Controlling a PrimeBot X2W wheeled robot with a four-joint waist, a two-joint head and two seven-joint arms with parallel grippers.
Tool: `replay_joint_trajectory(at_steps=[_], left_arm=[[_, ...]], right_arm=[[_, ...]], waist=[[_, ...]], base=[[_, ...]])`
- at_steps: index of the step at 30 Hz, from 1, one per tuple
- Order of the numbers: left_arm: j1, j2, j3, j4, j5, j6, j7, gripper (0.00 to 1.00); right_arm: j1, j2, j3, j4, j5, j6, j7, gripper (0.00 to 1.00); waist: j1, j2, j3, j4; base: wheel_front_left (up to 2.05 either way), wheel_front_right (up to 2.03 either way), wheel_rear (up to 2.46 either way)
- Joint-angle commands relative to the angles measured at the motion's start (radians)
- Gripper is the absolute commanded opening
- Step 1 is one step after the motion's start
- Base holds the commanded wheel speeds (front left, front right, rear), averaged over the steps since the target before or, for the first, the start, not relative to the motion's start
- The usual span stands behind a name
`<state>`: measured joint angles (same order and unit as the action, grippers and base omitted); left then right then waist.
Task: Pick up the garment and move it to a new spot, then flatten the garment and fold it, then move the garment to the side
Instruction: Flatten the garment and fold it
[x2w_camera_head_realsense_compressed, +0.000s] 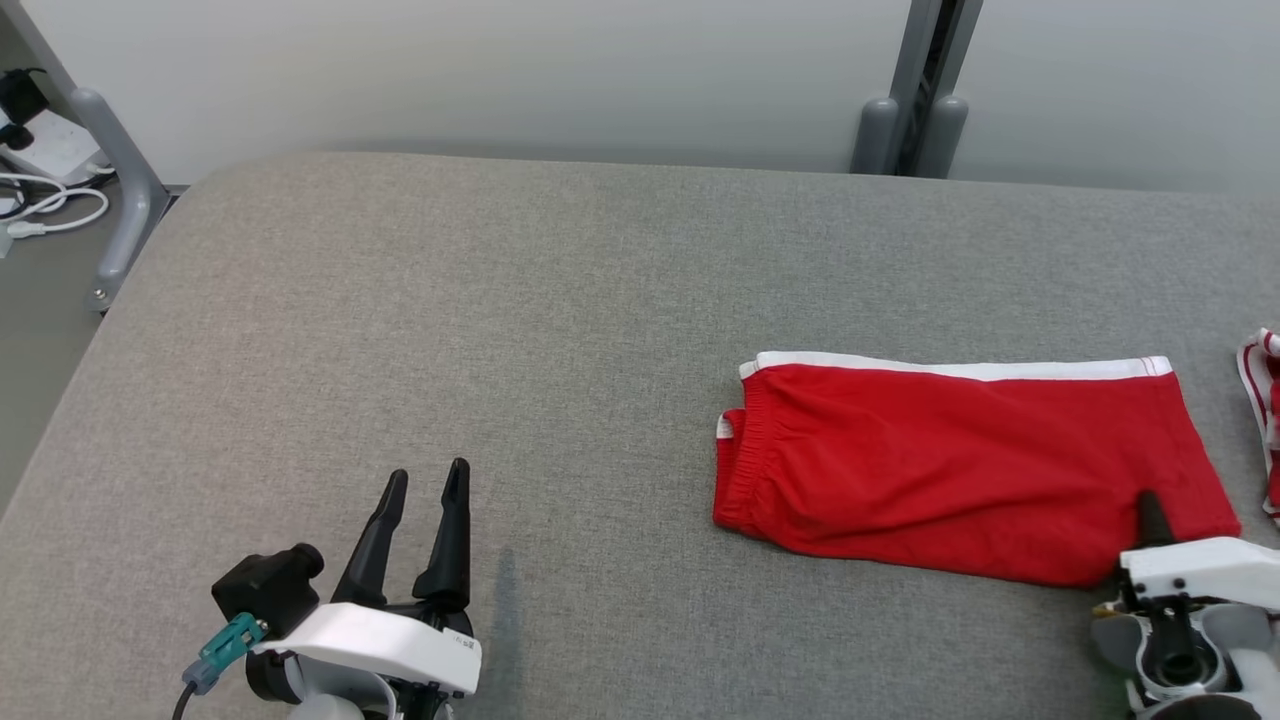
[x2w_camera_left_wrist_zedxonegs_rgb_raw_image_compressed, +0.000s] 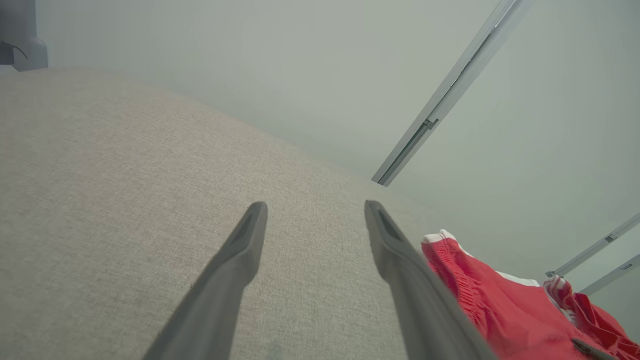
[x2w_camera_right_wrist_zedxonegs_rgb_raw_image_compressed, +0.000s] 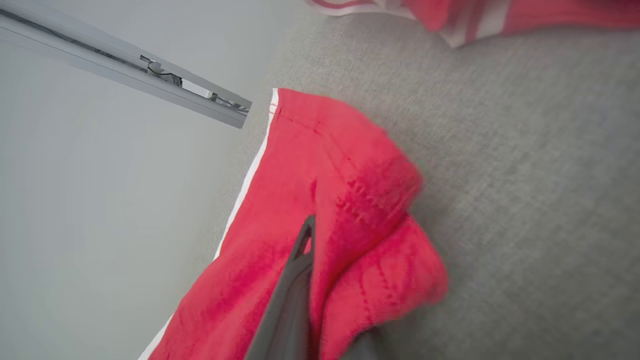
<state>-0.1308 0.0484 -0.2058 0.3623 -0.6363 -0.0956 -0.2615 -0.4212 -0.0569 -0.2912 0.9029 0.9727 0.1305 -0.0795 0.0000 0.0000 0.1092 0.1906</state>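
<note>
Right hand clamped on the near corner of the folded shorts

The right hand is closed tight on the near right corner of the red shorts, which lie folded on the right part of the grey worktop, with cloth bunched over its fingers in the right wrist view. I judge the pinch may catch only some layers, so a pull from this one corner could peel the fold open or drag the shorts askew. The left hand hovers wide open and empty, well apart to the left, too far to steady anything. A striped cloth lies near the shorts' right end and could get swept along. Grey posts stand behind the far edge, out of the way.
</note>
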Motion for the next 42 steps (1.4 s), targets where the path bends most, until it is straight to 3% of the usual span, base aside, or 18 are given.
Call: replay_joint_trajectory(at_steps=[1, 11, 23, 33, 34, 35, 36, 42], left_arm=[[-0.001, 0.004, -0.004, 0.001, 0.008, 0.003, -0.004, 1.00], [0.017, 0.005, -0.006, 0.012, 0.008, 0.009, -0.004, 1.00], [0.034, 0.005, -0.012, 0.029, -0.001, 0.014, -0.004, 1.00], [0.045, 0.005, -0.015, 0.040, -0.005, 0.017, -0.004, 1.00], [0.046, 0.005, -0.015, 0.042, -0.006, 0.017, -0.004, 1.00], [0.047, 0.005, -0.015, 0.043, -0.006, 0.018, -0.004, 1.00], [0.048, 0.004, -0.016, 0.043, -0.007, 0.019, -0.004, 1.00], [0.051, 0.005, -0.020, 0.046, -0.009, 0.020, -0.004, 1.00]], right_arm=[[0.002, 0.009, 0.051, -0.022, 0.008, 0.000, -0.024, 0.00], [0.035, 0.004, 0.242, -0.144, 0.122, 0.000, -0.065, 0.00], [0.104, 0.002, 0.584, -0.371, 0.338, 0.000, -0.113, 0.00], [0.107, 0.003, 0.710, -0.304, 0.359, 0.000, -0.140, 0.00], [0.103, 0.002, 0.715, -0.285, 0.354, 0.000, -0.142, 0.14], [0.095, 0.002, 0.719, -0.271, 0.344, 0.000, -0.148, 0.96], [0.088, 0.002, 0.721, -0.252, 0.342, 0.000, -0.153, 1.00], [0.050, 0.002, 0.766, -0.214, 0.292, 0.000, -0.172, 1.00]], waist=[[0.0000, 0.0000, -0.008, 0.004], [0.0000, 0.0000, -0.039, 0.045], [0.0000, 0.0000, -0.062, 0.104], [0.0000, 0.0000, -0.075, 0.132], [0.0000, 0.0000, -0.076, 0.133], [0.0000, 0.0000, -0.077, 0.133], [0.0000, 0.0000, -0.078, 0.134], [0.0000, 0.0000, -0.079, 0.132]], base=[[0.00, 0.00, 0.00], [0.00, 0.00, 0.00], [0.00, 0.00, 0.00], [0.00, 0.00, 0.00], [0.00, 0.00, 0.00], [0.00, 0.00, 0.00], [0.00, 0.00, 0.00], [0.00, 0.00, 0.00]])
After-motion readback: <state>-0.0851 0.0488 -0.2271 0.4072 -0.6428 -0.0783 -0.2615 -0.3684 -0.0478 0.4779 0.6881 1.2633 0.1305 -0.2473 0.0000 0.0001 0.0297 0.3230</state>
